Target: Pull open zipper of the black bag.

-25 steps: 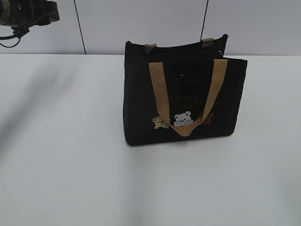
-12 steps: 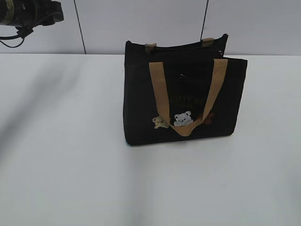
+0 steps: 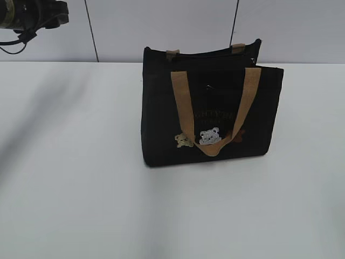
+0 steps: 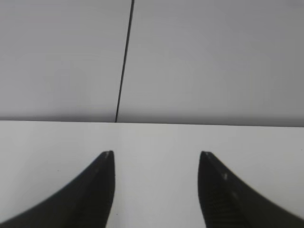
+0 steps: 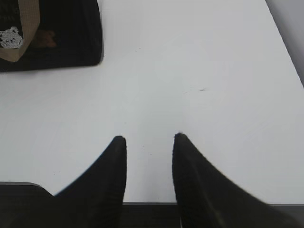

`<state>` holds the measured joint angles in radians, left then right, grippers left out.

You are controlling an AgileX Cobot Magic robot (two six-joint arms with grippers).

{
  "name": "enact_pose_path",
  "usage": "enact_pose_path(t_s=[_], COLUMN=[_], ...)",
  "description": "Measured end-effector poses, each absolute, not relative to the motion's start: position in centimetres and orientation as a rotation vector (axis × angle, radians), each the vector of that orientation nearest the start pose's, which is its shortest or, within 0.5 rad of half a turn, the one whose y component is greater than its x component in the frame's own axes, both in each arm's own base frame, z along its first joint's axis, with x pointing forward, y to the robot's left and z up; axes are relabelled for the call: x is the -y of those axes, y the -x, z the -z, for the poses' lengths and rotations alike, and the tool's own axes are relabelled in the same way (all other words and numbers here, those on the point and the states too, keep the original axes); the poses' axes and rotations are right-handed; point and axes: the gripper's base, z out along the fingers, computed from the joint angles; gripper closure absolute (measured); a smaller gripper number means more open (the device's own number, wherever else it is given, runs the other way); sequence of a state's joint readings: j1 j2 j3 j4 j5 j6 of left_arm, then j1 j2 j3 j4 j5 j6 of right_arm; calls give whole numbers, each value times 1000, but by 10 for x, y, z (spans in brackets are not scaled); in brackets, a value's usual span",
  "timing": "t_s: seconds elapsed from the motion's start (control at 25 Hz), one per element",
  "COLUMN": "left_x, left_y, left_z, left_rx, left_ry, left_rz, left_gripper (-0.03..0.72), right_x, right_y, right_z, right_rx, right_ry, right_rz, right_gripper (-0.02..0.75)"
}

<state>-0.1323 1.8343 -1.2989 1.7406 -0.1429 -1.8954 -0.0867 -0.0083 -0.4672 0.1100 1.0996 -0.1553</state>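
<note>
Here my left gripper (image 4: 156, 154) and right gripper (image 5: 149, 137) gape empty; black bag (image 5: 52, 35) at one o'clock.

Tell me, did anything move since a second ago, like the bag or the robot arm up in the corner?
Hardly anything. The dark arm piece in the top left corner shifted very slightly; I cannot tell which way. The boxy black fabric bag with tan webbing handles stands in the same spot on the white table, untouched. Nothing was grabbed or let go: both grippers, left and right, hold nothing.
</note>
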Motion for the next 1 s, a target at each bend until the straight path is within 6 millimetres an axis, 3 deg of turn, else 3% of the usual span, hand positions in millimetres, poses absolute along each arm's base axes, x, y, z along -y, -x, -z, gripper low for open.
enact_pose_path(t_s=[0.32,0.52,0.72,1.0], left_x=[53,48,41,49], left_y=[-425,-425,-424,-399], left_z=[-258,-256,-256,-272], left_rx=[-2014,-2018,-2024,-2161], left_ry=[56,69,-44,-21], left_rz=[144,125,13,-101], left_gripper=[266,266,266,266], right_x=[-9,-9,-9,-9], right_y=[4,4,4,4], right_z=[-265,-265,-265,-265], right_rx=[-2100,-2100,-2100,-2100], right_ry=[78,78,78,77], right_rz=[14,15,15,15], right_gripper=[488,488,488,488])
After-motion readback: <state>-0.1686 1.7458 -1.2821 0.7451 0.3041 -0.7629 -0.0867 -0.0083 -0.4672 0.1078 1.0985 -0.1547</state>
